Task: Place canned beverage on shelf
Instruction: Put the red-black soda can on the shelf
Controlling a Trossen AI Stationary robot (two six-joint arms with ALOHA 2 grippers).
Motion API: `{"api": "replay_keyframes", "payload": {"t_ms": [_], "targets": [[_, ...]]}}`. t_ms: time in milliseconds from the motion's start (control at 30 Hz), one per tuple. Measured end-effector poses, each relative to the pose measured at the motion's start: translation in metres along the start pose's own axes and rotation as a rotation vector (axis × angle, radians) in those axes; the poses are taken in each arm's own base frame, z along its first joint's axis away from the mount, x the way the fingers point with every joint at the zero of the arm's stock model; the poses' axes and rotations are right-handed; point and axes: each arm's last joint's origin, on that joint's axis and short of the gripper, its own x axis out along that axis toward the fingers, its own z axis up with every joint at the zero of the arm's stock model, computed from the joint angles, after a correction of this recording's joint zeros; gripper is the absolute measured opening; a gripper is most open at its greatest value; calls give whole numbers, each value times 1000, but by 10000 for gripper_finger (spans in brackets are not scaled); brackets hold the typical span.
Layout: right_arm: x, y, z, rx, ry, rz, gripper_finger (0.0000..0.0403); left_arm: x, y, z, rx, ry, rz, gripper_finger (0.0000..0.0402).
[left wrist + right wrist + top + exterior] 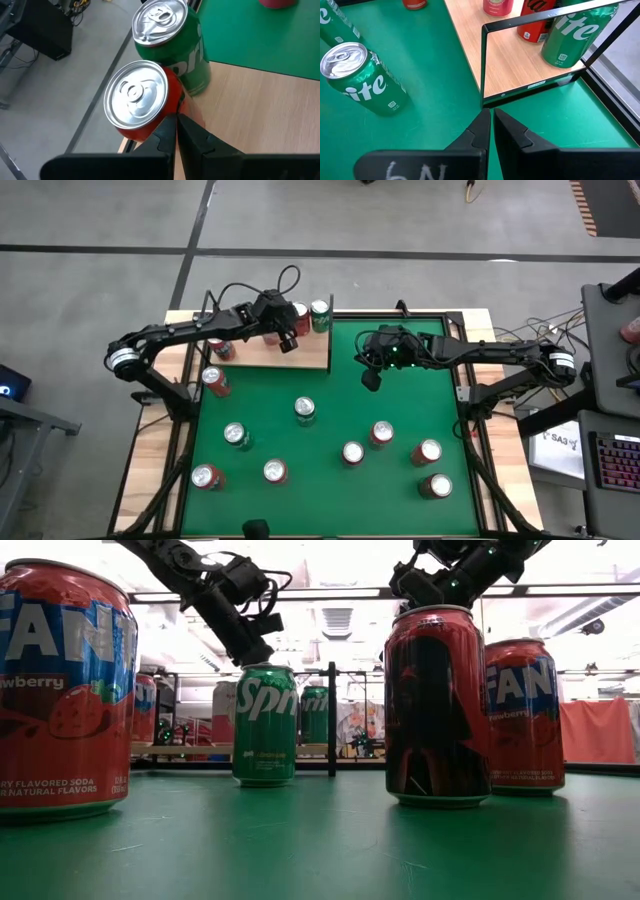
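On the shelf (260,105), red can (142,100) apparently touches shut left jaws.

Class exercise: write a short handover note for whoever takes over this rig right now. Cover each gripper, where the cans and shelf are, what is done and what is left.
Left gripper: shut, empty, over the shelf beside a red can standing next to a green can.
Right gripper: shut, empty, above the green felt near the shelf's corner.
Done: four cans on the shelf, including another red can at its left end.
Left: nine cans upright on the felt, such as the green can mid-table and the red can at front right. Open a gripper and fetch the next one.
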Motion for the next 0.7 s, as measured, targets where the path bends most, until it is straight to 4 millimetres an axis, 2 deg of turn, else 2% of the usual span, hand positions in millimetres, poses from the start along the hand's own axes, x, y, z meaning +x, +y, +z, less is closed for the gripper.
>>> {"api": "replay_keyframes", "payload": {"t_ms": [700], "targets": [[0, 0, 0, 0, 0, 0, 12, 0, 1, 2, -31, -17, 7, 0]]}}
